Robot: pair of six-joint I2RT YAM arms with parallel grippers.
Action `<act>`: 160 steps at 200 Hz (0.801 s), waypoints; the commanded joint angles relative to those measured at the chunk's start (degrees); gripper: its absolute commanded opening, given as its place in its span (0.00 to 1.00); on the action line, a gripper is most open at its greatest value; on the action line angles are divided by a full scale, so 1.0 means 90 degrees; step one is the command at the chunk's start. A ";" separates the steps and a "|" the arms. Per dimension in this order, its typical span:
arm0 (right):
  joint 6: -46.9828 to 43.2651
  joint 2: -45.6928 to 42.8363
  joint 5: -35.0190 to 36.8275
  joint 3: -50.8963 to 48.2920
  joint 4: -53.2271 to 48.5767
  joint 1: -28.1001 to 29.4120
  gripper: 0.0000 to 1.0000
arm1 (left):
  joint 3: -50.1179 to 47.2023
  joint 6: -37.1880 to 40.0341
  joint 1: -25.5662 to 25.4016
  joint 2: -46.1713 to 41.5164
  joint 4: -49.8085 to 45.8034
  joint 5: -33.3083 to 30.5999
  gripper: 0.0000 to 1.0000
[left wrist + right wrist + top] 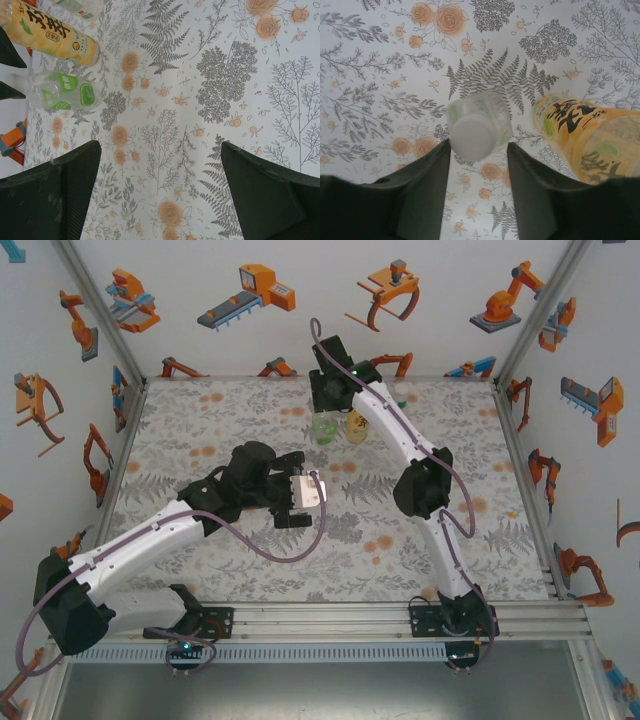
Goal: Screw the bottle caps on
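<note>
Seems to be at the cap-tightening step on the short green-tinted bottle (492,110), upright at the far middle of the floral-print surface (220,550), just beside the amber yellow-labelled bottle (585,135). Straddling its white cap (472,136) from above: right gripper (480,146), partly open, close against the cap on one side, clear of it on the other, gripping nothing. Cannot tell whether seated fully on the thread. Next, probably: close on the cap and twist, or lift straight off without tipping the light bottle. Hovering mid-surface, well apart from the bottles: left gripper (160,150), spread wide, empty. Cap smooth, round, matte plastic. Green bottle thin, clear, green-labelled. Amber one glossy, cylindrical. Fingers (75,190) dark, wedge-shaped, finely textured.
</note>
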 commanded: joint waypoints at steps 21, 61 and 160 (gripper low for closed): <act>-0.0068 0.0019 0.0067 0.0158 0.0042 -0.0016 0.58 | 0.0057 0.0003 -0.0040 0.0024 0.0002 -0.0022 0.97; -0.0134 -0.0348 0.0029 0.0045 0.0047 -0.0019 0.61 | 0.0013 0.0100 -0.0050 -0.0005 0.0012 -0.0207 0.97; -0.0217 -0.2365 0.0264 -0.2456 0.0266 -0.0006 0.85 | 0.0217 0.0010 -0.0250 0.0148 -0.0180 -0.0358 0.97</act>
